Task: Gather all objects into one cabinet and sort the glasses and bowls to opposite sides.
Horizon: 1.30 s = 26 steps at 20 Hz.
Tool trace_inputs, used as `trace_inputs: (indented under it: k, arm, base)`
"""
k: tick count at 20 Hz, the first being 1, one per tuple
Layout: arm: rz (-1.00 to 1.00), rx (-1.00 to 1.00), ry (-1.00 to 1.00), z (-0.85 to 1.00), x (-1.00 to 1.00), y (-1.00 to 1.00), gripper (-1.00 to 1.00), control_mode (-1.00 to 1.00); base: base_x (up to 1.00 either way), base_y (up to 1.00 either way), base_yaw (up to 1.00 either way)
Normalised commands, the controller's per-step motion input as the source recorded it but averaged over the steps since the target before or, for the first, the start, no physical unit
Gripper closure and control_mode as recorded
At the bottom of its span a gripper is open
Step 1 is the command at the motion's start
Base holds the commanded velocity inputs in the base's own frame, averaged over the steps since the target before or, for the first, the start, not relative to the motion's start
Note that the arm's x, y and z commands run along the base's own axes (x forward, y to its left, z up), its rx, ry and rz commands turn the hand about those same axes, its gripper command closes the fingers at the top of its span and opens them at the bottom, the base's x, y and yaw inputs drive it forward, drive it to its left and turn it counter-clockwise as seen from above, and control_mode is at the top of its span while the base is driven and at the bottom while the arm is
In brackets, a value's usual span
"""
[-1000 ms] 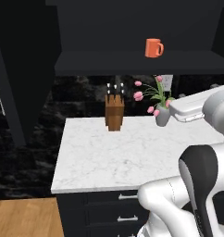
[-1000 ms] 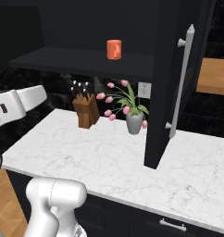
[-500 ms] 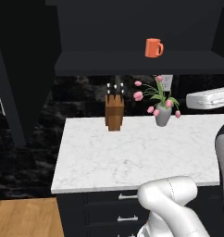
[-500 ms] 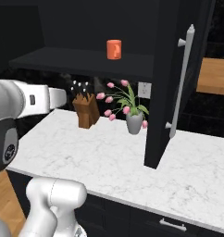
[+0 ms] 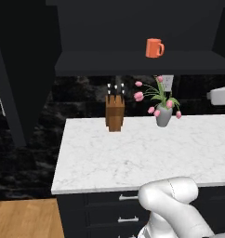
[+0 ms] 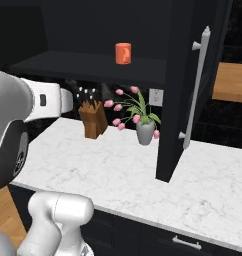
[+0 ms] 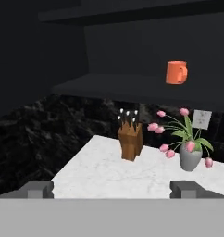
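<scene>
While shelved: one orange mug (image 5: 154, 48).

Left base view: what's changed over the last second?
The arm swung rightward across the counter, toward the frame's right edge. The gripper stayed open and empty. The orange mug on the cabinet shelf, knife block and tulip vase stayed put.

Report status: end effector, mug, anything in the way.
End effector open, empty, out over the counter. Orange mug alone on the cabinet shelf. Knife block and tulip vase below; path to the mug looks clear.
</scene>
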Motion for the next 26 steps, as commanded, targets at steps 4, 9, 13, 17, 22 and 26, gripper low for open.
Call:
trace_inputs:
  k: [4,9,13,17,22,26]
  arm:
    - [0.00,0.00,0.27,0.56,0.43,0.36,-1.00,-1.00]
    - [-0.07,0.00,0.14,0.19,0.32,0.00,-1.00,-1.00]
    - [-0.02,0.00,0.00,-0.03,0.19,0.00,-1.00,-1.00]
    - [0.00,-0.08,-0.08,-0.27,0.22,0.00,-1.00,-1.00]
    - [0.00,-0.18,-0.24,-0.11,0.13,0.00,-1.00,-1.00]
    - [-0.01,-0.13,-0.21,-0.07,0.24,0.00,-1.00,-1.00]
  base:
    - [0.00,0.00,0.00]
    - [0.00,0.00,0.00]
    - [0.00,0.00,0.00]
    - [0.00,0.00,0.00]
    - [0.00,0.00,0.00]
    - [0.00,0.00,0.00]
